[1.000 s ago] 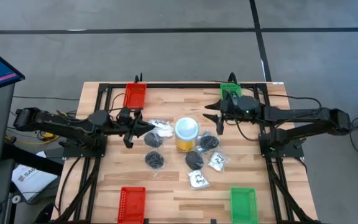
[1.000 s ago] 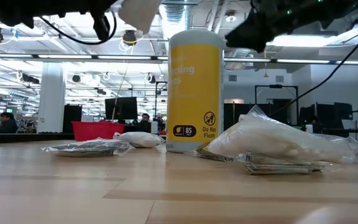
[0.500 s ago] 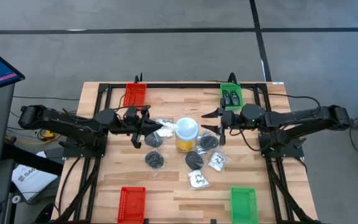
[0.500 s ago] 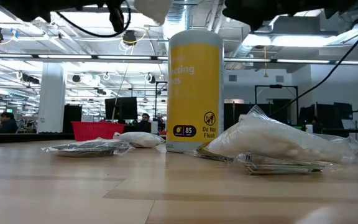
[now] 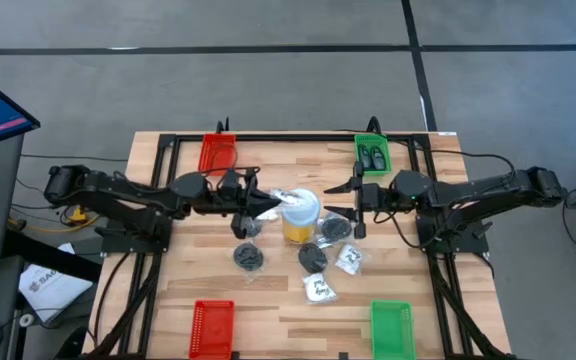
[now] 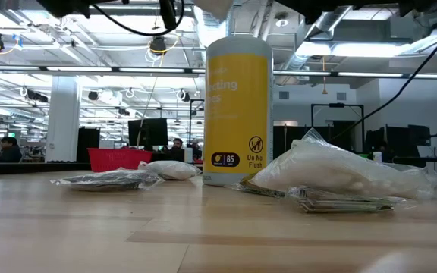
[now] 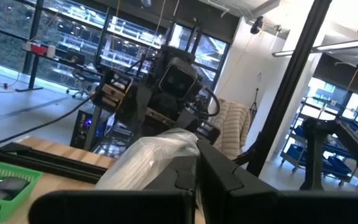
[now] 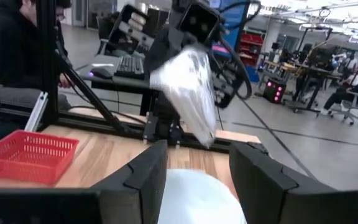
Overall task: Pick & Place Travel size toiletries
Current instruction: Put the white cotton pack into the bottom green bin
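My left gripper (image 5: 264,205) is shut on a clear packet with white contents (image 5: 286,195), held above the table beside the pale lid of the yellow jar (image 5: 300,209). My right gripper (image 5: 354,205) stands open on the jar's right side, facing the left one, with the lid (image 8: 194,199) near its fingertips and nothing held. More toiletries lie flat on the table near the jar: black roundish pieces in wrap (image 5: 249,257) (image 5: 313,257) and printed packets (image 5: 349,260) (image 5: 319,289). My left gripper pinches one end of the packet (image 7: 166,163) between its two fingers, which come level from the table's left. The packet reaches out past the fingertips toward the jar. It is lifted clear of the table, and its free end (image 8: 194,115) droops.
Four trays sit at the corners: red (image 5: 217,153) and green (image 5: 372,155) at the far edge, the green one holding small dark items, red (image 5: 212,328) and green (image 5: 391,328) at the near edge. A person (image 8: 11,50) sits beyond the table's left side.
My left gripper has carried the packet toward the table's right edge and slightly up, reaching the jar. My right gripper has swung from the far green tray toward the near edge and rolled, staying open.
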